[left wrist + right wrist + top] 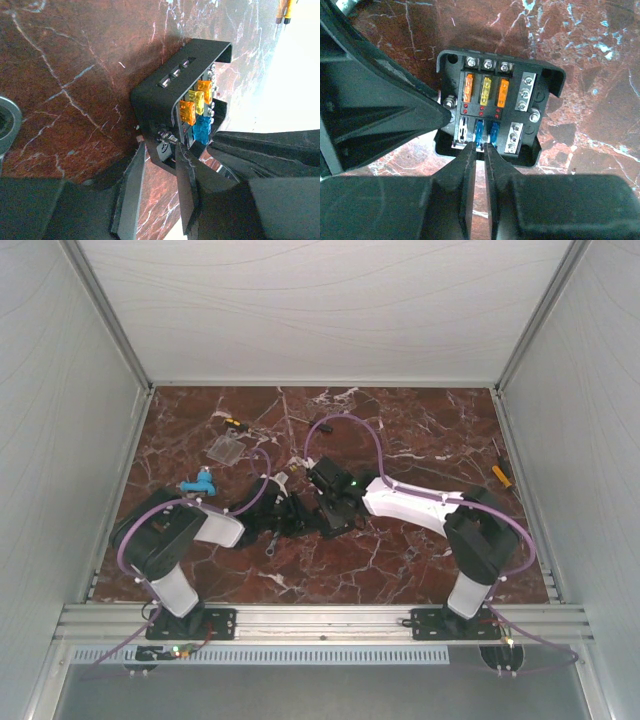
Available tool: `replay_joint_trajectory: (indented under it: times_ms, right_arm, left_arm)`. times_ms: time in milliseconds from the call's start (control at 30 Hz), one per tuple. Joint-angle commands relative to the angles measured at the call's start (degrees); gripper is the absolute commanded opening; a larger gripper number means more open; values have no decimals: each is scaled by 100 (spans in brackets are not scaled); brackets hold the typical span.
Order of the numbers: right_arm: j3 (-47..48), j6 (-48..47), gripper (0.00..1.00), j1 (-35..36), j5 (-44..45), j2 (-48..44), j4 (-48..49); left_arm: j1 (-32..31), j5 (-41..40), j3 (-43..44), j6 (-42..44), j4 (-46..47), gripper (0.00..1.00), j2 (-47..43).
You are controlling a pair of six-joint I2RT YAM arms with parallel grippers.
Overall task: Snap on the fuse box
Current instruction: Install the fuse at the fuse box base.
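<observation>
Two arms meet at fuse box (500, 107), mid tabletop (420, 430), fuses facing up.
L gripper (160, 150) pinches box's wall at a corner; R gripper (481, 147) nearly pressed together, tips at blue fuses (486, 131).

A red-brown marbled worktop (430, 430) carried the fuse box (497, 107) mid-frame, a clear cover (226, 449) and blue part (197, 483) upper left, and a screwdriver (502, 476) right.

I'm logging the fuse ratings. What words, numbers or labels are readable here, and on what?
None can be read.
On the fuse box: no legible label.
On the orange fuses, yellow fuse and blue fuses: any markings are too small and blurred.
</observation>
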Motion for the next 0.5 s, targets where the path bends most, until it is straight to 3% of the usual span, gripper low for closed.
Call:
replay_joint_trajectory:
  times_ms: [0, 233, 467]
  right_arm:
    - [15, -65, 13, -36, 6, -387, -105]
    - [188, 41, 19, -37, -13, -213, -24]
    - [279, 156, 18, -32, -68, 45, 31]
  left_arm:
    - [14, -49, 112, 56, -48, 31, 131]
    - [12, -32, 130, 64, -53, 30, 173]
    - [12, -33, 121, 73, -41, 30, 158]
